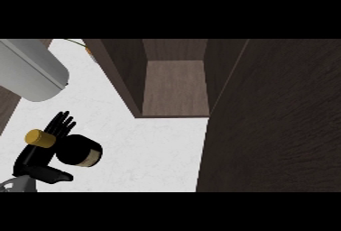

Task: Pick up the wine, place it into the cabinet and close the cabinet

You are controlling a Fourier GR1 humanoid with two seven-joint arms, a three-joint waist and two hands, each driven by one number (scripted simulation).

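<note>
- The left robot hand, at the view's lower left, has its fingers spread upward, close to the wine; whether it grips the wine cannot be told.
- The wine, dark with a gold cap, stands upright on the white bench.
- Bare bench runs between the wine and the open cabinet.
- The cabinet's dark door stands open at right.
- A grey rounded object sits upper left.
- No label text is readable.

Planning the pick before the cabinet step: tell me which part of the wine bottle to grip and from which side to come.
Grip the wine bottle round its wide dark body, below the gold-capped neck, probably coming in from its left, where the left hand already is close beside it with fingers pointing up. The bottle appears to stand upright on the white counter, so a side wrap suits it and leaves the way right, toward the open cabinet, free.
</note>
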